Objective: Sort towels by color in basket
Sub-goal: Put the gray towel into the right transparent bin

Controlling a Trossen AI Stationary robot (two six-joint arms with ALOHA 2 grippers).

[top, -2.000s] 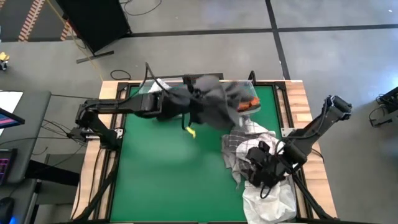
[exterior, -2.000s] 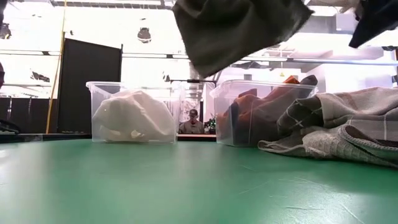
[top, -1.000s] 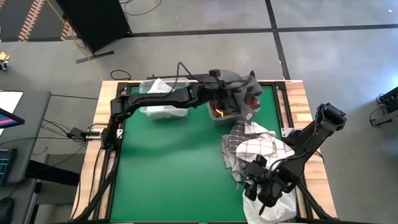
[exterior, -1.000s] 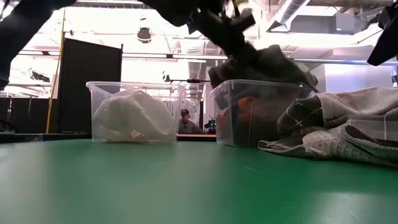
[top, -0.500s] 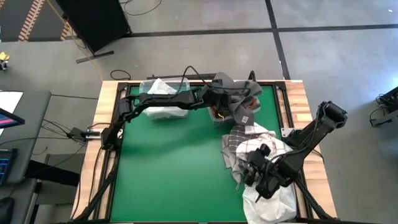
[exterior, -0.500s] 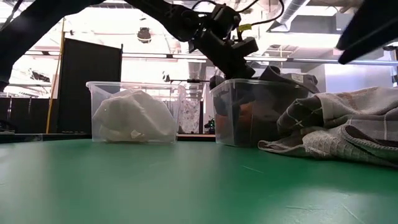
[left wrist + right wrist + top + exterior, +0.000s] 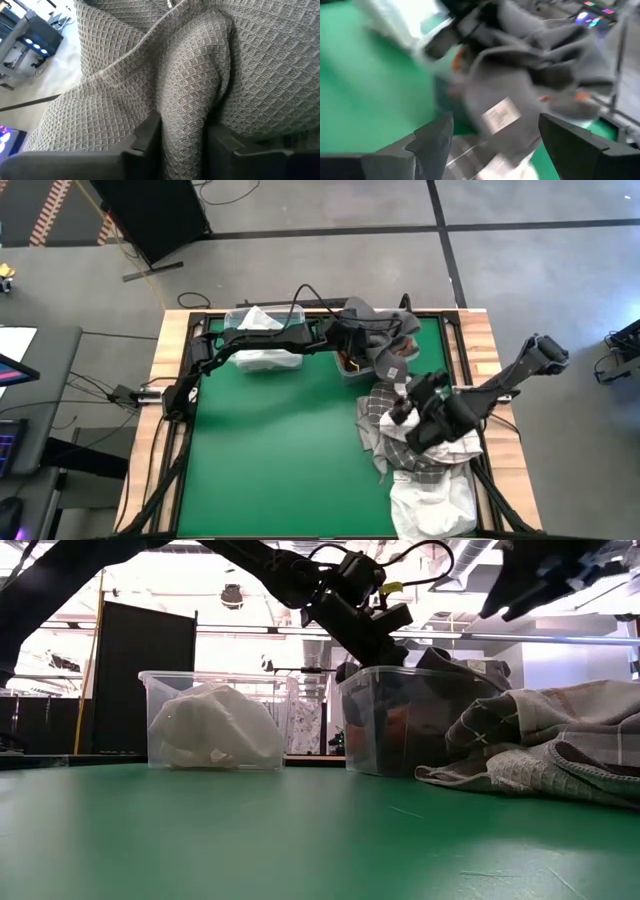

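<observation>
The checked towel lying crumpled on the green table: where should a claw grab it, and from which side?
Probably from above, on the raised fold of the checked towel. It lies bunched with a hump, so a ridge stands up to pinch. The right claw hovers open over it.

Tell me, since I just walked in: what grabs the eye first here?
The left gripper at the table's far edge, opening on a dark grey waffle-weave towel over the right-hand clear plastic bin. Nearer, the right gripper hovers open above the white-and-grey checked towel heaped at the green table's right side.
</observation>
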